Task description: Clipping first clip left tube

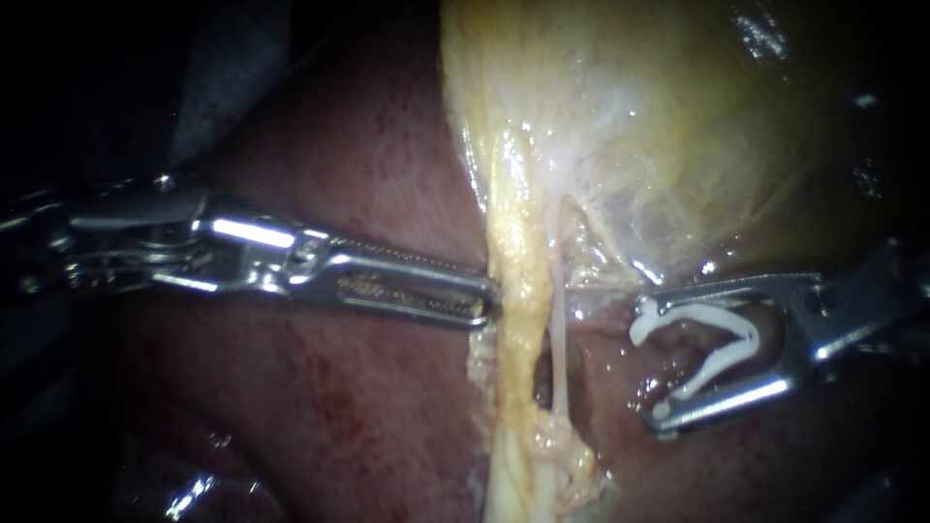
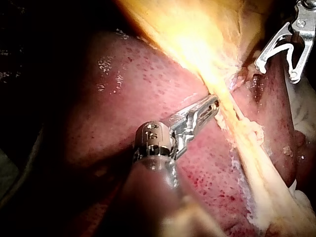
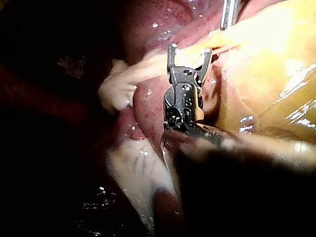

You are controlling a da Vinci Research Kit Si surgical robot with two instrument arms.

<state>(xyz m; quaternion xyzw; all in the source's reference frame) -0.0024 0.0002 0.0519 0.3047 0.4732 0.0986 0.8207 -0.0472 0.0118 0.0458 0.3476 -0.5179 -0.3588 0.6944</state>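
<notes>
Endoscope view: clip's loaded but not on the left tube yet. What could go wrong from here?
1. The thin right tube lies between the left tube and the open clip carried by the right instrument. Advancing may catch the wrong tube, or both.
2. The left instrument has its tip against the left tube at about the clip's level, so the two instruments could meet there.

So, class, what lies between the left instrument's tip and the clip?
Endoscope view: a thick yellow strand at the left instrument, then a thin pale tube nearer the clip.
</notes>
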